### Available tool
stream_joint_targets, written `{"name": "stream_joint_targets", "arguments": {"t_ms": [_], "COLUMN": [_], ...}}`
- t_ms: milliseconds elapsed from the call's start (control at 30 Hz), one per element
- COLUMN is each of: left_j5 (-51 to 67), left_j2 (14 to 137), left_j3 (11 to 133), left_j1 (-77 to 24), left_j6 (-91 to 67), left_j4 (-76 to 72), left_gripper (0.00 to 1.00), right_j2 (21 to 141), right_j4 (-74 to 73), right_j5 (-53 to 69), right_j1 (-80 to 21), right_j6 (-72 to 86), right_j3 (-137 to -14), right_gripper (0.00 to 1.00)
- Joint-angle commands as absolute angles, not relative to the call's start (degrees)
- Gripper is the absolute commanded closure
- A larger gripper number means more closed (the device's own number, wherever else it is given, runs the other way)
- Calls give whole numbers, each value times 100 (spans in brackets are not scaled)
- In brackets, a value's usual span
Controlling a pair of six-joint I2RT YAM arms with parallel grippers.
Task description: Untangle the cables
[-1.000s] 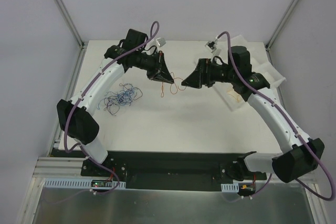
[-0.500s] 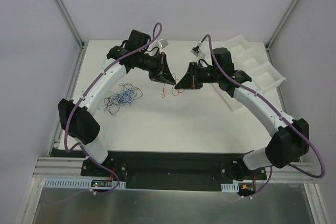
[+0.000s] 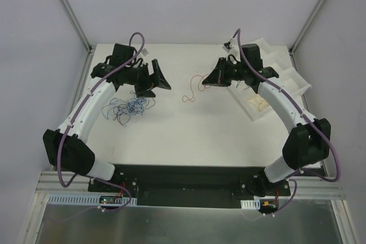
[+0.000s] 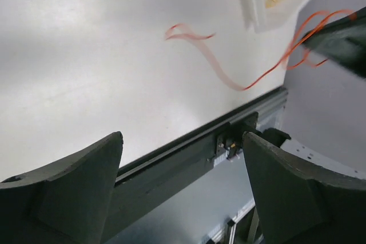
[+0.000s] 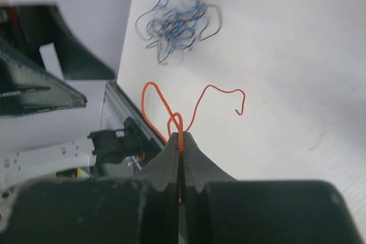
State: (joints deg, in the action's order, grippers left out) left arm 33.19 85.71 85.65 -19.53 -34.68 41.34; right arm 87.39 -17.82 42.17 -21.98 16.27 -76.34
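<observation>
**Current state.** Your right gripper [image 5: 180,141] has its jaws fully closed on a single orange-red wire [image 5: 180,128], pinched at a bend close to the fingertips. Two free lengths curl out beyond the tips toward the middle of the table [image 3: 189,135]. You cannot tell whether the trailing end touches the surface. Your left gripper [image 4: 182,141] stands wide open with nothing between its fingers. It hangs a little left of centre, just beyond the remaining tangle [image 3: 128,107] of blue and black cables, which lies on the left side of the table. A white tray [image 3: 286,67] sits at the far right, and one compartment holds orange-yellow wires [image 3: 257,102].

**Hazards from here.**

1. Slip. The wire is far thinner than the jaws and is held only at their very tips. A quick swing toward the tray would likely pull it free.
2. Snag. The hooked free end may catch on the tray rim or a divider. If so, the wire will probably drape over an edge rather than drop inside a compartment.
3. Wrong compartment. Confirm the position over the tray before opening.
4. Multiple pickup. If you lower the open left gripper into the tangle without choosing one strand, it will likely close on several and drag the whole clump.
</observation>
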Motion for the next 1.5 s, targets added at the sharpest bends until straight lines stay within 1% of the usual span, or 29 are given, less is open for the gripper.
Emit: {"name": "stream_joint_targets", "arguments": {"t_ms": [0, 133, 233, 500, 667, 733, 767, 833, 933, 1033, 1100, 1200, 1333, 1367, 1467], "left_j5": [2795, 2637, 2488, 1873, 1232, 959, 810, 651, 370, 71, 87, 429, 948, 1132, 1756], "left_j2": [7814, 7673, 7699, 8445, 8815, 8920, 8964, 9017, 9035, 9123, 9237, 9517, 10404, 10641, 11283], "left_j3": [7666, 7208, 7128, 7997, 8261, 8253, 8209, 8095, 7937, 7849, 7814, 7717, 7918, 8015, 8366], "left_j1": [-1433, -1345, -1345, -1336, -1231, -1099, -1012, -792, -432, -72, 262, 693, 958, 949, 809], "left_j6": [-3191, -2980, -2805, -2005, -1758, -1714, -1723, -1775, -1802, -1714, -1679, -1626, -1573, -1547, -1521], "left_j4": [4289, 4421, 4482, 5044, 5256, 5300, 5309, 5326, 5291, 5221, 5168, 4923, 4729, 4676, 4614], "left_gripper": [16, 16, 16, 15, 16, 16, 17, 16, 14, 12, 11, 10, 11, 12, 24], "right_j2": [9218, 10009, 10501, 12074, 12699, 12927, 13059, 13375, 13719, 13580, 13299, 12860, 12201, 12008, 11340], "right_j4": [-2302, -3083, -3418, -4156, -4263, -4245, -4245, -4306, -4587, -4588, -4492, -4596, -4737, -4729, -4641], "right_j5": [3648, 3131, 2744, 1759, 1556, 1477, 1485, 1590, 1670, 1679, 1670, 1687, 2038, 2091, 2109], "right_j1": [-1522, -1003, -669, -124, -149, -176, -193, -228, -290, -308, -316, -316, -500, -597, -983], "right_j6": [1564, 1521, 1503, 1345, 1415, 1441, 1441, 1406, 1406, 1433, 1415, 1336, 1170, 1091, 853], "right_j3": [-8497, -9595, -10351, -12329, -12709, -12831, -12945, -13287, -13920, -13800, -13423, -12966, -12175, -11894, -10963], "right_gripper": [99, 99, 99, 99, 99, 95, 88, 80, 62, 47, 41, 40, 39, 39, 39]}}
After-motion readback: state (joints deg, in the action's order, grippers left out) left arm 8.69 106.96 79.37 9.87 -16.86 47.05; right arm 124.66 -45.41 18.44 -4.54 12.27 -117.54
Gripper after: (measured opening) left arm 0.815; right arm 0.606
